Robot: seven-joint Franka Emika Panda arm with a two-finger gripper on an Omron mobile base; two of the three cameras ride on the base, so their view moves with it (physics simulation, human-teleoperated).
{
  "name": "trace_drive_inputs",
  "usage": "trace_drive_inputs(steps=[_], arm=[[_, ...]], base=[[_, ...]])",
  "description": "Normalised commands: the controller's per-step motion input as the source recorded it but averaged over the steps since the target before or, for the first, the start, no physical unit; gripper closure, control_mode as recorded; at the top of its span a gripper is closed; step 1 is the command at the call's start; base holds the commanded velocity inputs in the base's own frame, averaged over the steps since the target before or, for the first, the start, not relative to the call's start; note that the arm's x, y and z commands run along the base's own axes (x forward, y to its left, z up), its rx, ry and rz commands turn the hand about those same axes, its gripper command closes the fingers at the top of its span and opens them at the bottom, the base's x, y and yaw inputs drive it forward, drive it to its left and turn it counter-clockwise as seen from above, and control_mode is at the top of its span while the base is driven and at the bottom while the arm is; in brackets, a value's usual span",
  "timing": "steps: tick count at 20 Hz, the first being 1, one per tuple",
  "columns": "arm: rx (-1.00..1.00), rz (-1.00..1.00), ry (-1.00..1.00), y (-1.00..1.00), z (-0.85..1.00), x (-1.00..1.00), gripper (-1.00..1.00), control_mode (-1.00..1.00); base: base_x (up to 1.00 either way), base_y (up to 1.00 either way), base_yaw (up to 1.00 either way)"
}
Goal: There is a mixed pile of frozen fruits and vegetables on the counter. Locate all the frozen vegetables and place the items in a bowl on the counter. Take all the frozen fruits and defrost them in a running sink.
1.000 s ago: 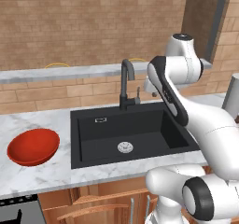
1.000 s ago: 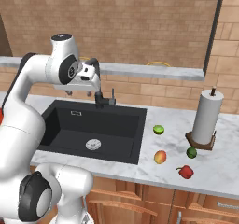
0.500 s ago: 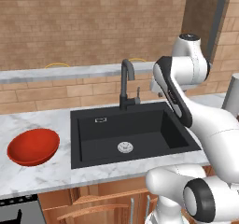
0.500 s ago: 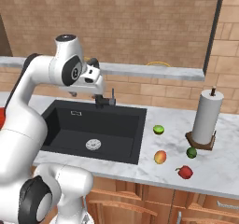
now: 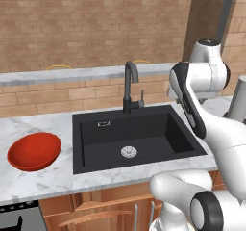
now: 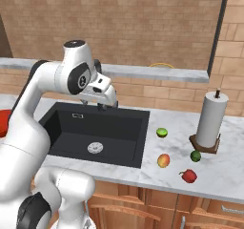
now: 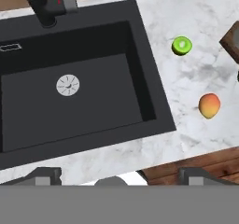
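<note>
My gripper [image 6: 109,106] hangs open and empty over the back of the black sink [image 6: 71,128], next to the faucet [image 5: 129,84]. In the hand view the gripper [image 7: 120,175] stands wide above the sink [image 7: 93,45], with the drain [image 7: 68,85] below. On the white marble counter [image 6: 224,178] right of the sink lies the mixed pile. It holds the lime-green fruit [image 6: 162,132] [image 7: 181,45], the orange-yellow fruit [image 6: 163,161] [image 7: 209,105], the dark green vegetable [image 6: 195,155] and the red vegetable [image 6: 189,176]. The red bowl [image 5: 33,151] sits left of the sink.
A paper towel roll [image 6: 211,120] on a wooden stand rises just behind the dark green piece. A grey ledge [image 5: 72,74] runs along the brick wall behind the faucet. Wooden cabinets [image 6: 157,209] front the counter.
The hand has swung a little to the right and lower over the sink, toward the pile. Its jaws have stayed open about as wide. The produce and the bowl have not moved.
</note>
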Motion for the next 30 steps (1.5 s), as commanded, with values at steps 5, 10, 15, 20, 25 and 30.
trace_drive_inputs(steps=[5, 10, 15, 20, 25, 30], arm=[[0.0, -0.17, 0.01, -0.36, -0.17, -0.26, -1.0, -1.0], [-0.03, -0.14, 0.05, -0.39, -0.16, -0.01, -1.0, -1.0], [0.0, -0.14, 0.08, -0.49, -0.22, 0.0, -1.0, -1.0], [-0.02, -0.14, 0.09, -0.4, -0.22, 0.0, -1.0, -1.0], [-0.02, -0.14, 0.07, -0.21, -0.25, -0.02, -1.0, -1.0], [-0.01, -0.1, 0.03, -0.22, -0.32, 0.0, -1.0, -1.0]], base=[[0.0, 0.0, 0.0], [0.0, 0.0, 0.0], [0.0, 0.0, 0.0], [0.0, 0.0, 0.0], [0.0, 0.0, 0.0], [0.0, 0.0, 0.0]])
